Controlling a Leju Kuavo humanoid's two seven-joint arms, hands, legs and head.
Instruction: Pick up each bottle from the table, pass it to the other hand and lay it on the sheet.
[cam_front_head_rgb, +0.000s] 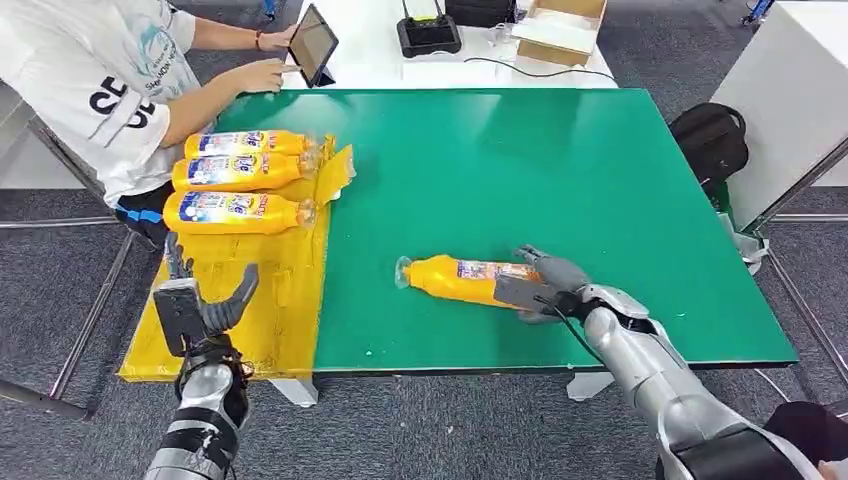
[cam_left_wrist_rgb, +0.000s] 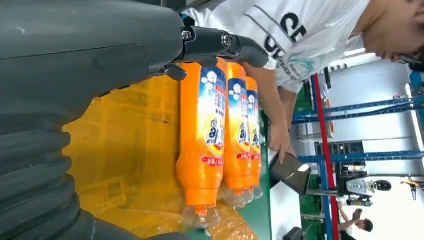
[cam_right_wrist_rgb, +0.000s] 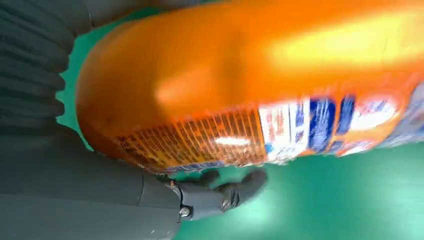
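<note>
right hand (cam_front_head_rgb: 545, 287) wrapped around the base end of the fourth bottle (cam_front_head_rgb: 462, 279), fingers over the top and thumb under, clamped on it; bottle lying on its side on the green bench (cam_front_head_rgb: 560, 170), clear cap end pointing toward the sheet. cannot tell whether lifted or resting on the surface. seen close from the right wrist, orange body pressed against the palm, label facing out.

left hand (cam_front_head_rgb: 200, 305) raised over the near part of the yellow sheet (cam_front_head_rgb: 285, 290), fingers spread apart, holding nothing, apparently waiting for the handover. three bottles (cam_front_head_rgb: 235, 185) already laid side by side at the far end of the sheet, caps toward the green.

likely risks: grip sits at the very end of the bottle, so the long body could droop or twist out during the lift; smooth plastic could slide in the fingers. at the pass, a mistimed release before the left hand closes would drop it onto the bench or over the near edge. laid too close, could nudge or roll the row already placed; crinkled sheet edge (cam_front_head_rgb: 335, 170) could catch the cap.

bench green and flat, sheet hanging slightly over the near left corner. a person (cam_front_head_rgb: 110, 80) seated at the far left with a tablet (cam_front_head_rgb: 313, 43); white desk beyond with a dark device (cam_front_head_rgb: 428, 30) and a cardboard box (cam_front_head_rgb: 560, 28); black bag (cam_front_head_rgb: 710, 140) on grey carpet at right.
</note>
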